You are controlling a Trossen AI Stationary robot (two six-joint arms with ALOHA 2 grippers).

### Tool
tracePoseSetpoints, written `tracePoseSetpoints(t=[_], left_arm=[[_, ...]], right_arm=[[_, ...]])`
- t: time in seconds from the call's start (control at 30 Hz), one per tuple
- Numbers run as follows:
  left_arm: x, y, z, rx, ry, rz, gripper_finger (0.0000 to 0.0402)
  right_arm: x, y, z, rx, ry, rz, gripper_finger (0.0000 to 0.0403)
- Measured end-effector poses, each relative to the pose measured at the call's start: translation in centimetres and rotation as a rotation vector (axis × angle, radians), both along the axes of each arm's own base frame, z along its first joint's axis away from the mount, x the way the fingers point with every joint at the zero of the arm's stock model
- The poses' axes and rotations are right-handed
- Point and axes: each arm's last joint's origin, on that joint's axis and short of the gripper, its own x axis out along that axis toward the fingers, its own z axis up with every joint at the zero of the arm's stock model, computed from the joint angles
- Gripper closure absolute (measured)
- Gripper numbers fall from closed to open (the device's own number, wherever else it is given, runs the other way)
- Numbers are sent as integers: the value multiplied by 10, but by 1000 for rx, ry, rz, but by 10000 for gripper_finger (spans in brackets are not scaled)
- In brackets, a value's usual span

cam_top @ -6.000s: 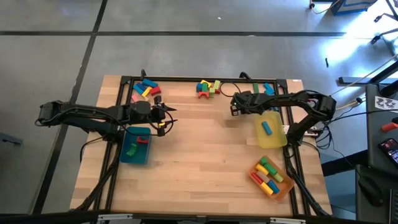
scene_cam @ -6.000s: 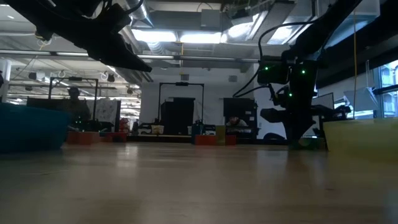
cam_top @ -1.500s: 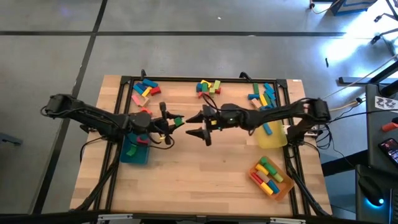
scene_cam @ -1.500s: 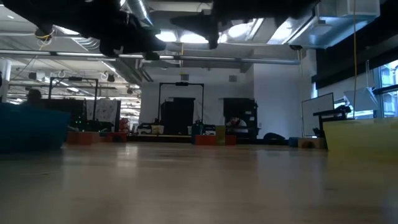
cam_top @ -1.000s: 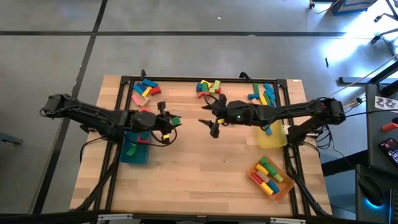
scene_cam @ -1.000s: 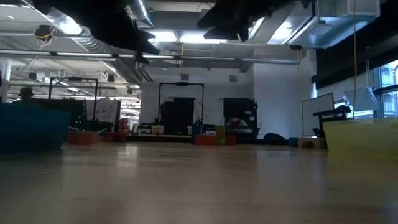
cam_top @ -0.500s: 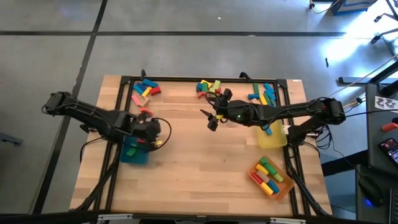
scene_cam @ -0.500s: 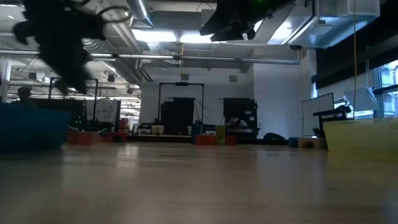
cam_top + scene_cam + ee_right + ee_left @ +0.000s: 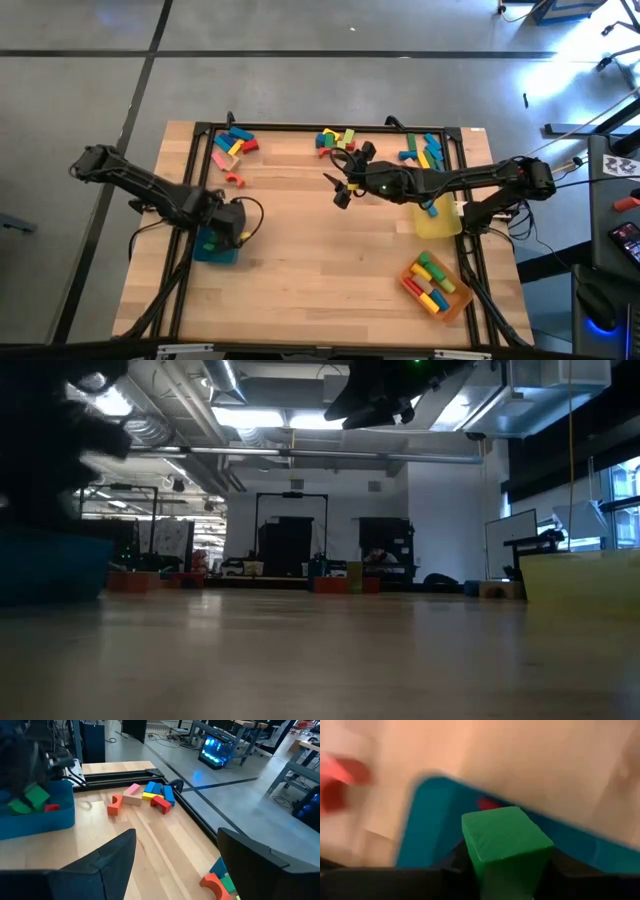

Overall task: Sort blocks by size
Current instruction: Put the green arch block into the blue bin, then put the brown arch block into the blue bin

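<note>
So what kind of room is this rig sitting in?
Probably a robotics lab or workshop: bare concrete floor, exposed ceiling ducts, and lit computer gear beyond the table.

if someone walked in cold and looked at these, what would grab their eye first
Probably the green wooden block gripped in the left gripper, poised over the teal shallow tray at the table's left side. Next, the right gripper, open and empty, hangs above the middle of the wooden table. Loose piles of coloured wooden blocks line the far edge.
</note>
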Motion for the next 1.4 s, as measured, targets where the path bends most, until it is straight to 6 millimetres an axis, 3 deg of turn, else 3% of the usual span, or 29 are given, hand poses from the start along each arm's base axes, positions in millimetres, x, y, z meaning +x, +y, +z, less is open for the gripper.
tracePoseSetpoints(t=[0.2,0.47,0.73,1.0,1.23,1.4], left_arm=[[-7,1,-20,-60,55,32,263],[-5,4,-20,-68,40,22,263],[-3,7,-20,-102,48,29,211],[13,6,18,-110,-73,-54,198],[23,10,47,89,-212,-126,205],[29,13,56,267,-288,-122,205]], right_arm=[[0,0,0,0,0,0,123],[0,0,0,0,0,0,123],[0,0,0,0,0,0,123],[0,0,0,0,1,1,123],[0,0,0,0,0,1,123],[0,0,0,0,0,1,123]])
